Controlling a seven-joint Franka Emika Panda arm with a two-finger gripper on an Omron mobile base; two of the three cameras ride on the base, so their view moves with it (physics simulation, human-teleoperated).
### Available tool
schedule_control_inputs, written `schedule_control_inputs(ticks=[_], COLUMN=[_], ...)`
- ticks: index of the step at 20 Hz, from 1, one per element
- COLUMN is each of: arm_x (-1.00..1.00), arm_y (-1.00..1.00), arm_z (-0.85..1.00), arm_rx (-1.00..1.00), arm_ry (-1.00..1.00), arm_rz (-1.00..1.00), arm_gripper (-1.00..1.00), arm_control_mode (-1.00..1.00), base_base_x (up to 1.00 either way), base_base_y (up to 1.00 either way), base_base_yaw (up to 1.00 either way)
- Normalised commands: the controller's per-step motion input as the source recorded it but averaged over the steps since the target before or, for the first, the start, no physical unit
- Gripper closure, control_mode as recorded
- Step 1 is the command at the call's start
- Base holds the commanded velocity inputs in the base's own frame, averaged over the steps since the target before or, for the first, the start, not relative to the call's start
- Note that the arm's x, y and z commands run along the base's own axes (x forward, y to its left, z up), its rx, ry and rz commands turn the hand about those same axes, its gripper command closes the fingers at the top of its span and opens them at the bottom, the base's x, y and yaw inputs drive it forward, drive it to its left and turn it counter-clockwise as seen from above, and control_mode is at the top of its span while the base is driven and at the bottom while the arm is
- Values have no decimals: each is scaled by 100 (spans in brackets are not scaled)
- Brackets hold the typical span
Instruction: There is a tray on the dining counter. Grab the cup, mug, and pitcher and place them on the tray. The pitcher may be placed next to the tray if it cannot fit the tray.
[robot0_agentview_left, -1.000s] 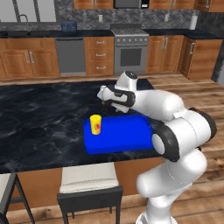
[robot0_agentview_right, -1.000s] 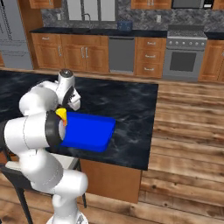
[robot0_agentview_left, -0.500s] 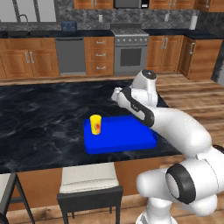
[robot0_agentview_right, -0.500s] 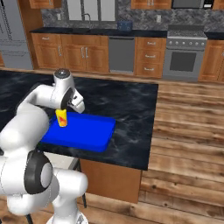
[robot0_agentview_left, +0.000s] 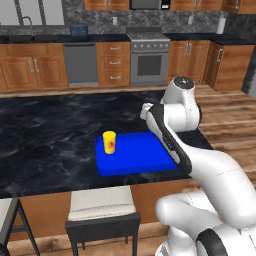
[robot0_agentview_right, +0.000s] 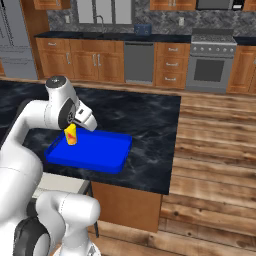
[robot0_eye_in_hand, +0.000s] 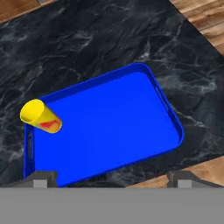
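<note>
The claw (robot0_eye_in_hand: 111, 179) hangs above the tray (robot0_eye_in_hand: 109, 127) with its fingers wide apart and nothing between them. The cup (robot0_agentview_left: 109, 142) stands upright in one corner of the tray, which sits near the dining counter (robot0_agentview_left: 45, 135) edge. A low sweep of the arm might topple the cup. A stool (robot0_agentview_left: 100, 210) stands below.

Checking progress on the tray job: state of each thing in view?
cup: upright, standing in a corner of the tray
tray: flat on the dining counter, holds the cup alone
gripper: open, holding nothing, above the tray
</note>
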Motion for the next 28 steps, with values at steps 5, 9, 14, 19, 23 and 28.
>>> schedule_control_inputs(ticks=[5, 9, 14, 19, 23, 28], arm_x=[-86, -76, -77, -60, -55, -54], arm_y=[-40, -34, -23, 0, 1, 4], arm_z=[47, 41, 27, 36, 35, 40], arm_rx=[-8, -7, -1, 0, 0, 0], arm_ry=[1, 1, 0, 0, 0, 0], arm_rz=[4, 5, 8, 6, 8, 6], arm_gripper=[-100, -100, -100, -100, -100, -100], arm_control_mode=[-100, -100, -100, -100, -100, -100], base_base_x=[0, 0, 0, 0, 0, 0], base_base_y=[0, 0, 0, 0, 0, 0], base_base_yaw=[0, 0, 0, 0, 0, 0])
